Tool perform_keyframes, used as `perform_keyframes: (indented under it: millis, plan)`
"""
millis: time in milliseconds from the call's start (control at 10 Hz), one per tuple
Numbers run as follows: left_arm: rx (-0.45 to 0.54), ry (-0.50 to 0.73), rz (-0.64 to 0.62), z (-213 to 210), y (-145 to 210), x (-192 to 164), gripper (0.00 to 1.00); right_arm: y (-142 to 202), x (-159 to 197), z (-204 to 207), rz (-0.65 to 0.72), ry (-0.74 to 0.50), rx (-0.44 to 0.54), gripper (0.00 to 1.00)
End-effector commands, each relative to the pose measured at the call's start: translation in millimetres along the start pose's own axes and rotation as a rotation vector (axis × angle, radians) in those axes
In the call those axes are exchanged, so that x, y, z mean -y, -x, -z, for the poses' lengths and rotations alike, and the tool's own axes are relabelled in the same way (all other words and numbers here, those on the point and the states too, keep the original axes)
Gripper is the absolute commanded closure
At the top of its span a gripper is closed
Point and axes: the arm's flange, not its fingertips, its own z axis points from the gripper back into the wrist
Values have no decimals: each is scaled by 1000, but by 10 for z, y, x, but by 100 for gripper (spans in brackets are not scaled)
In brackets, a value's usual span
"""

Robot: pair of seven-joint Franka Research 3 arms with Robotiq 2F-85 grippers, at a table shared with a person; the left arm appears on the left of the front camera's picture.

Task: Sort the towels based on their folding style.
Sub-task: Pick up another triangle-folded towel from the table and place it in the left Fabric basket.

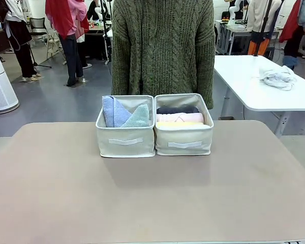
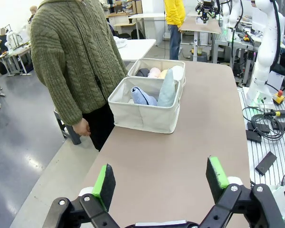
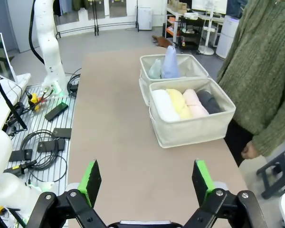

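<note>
Behind the tabletop (image 1: pixel 152 198) a person in a green cable-knit sweater (image 1: pixel 162 46) stands at the far edge, with other tables and racks farther off. Two beige bins sit touching side by side near that far edge. Going left to right in the front view, the left bin (image 1: pixel 125 142) holds the two cone-folded towels, blue (image 1: pixel 113 112) and teal (image 1: pixel 138 118), leaning together; the right bin (image 1: pixel 184 144) holds the four rolls lying side by side, grey (image 1: pixel 178 109) farthest back, then pink (image 1: pixel 180 117), yellow (image 1: pixel 179 124), and white (image 3: pixel 164 105) nearest the robot. Judging by that, the sort looks complete, each fold style in its own bin. The left pincer (image 2: pixel 160 183) hangs over bare tabletop, well short of the bins, fingers wide apart and empty; the right pincer (image 3: pixel 146 180) does the same on its side. What remains is probably a check: confirm no towel sits outside the bins, keep both pincers wide and clear of the bin walls and the person's hand (image 3: pixel 251 151), and touch nothing already sorted.
</note>
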Motion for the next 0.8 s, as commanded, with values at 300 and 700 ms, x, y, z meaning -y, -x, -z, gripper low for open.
perform_keyframes:
  millis: [300, 700]
  plan:
    - [-15, -1, -4, 10, -11, 31, 0, 0, -19, -6, -4, -11, -5, 0]
    - [-15, -1, -4, 10, -11, 31, 0, 0, -19, -6, -4, -11, -5, 0]
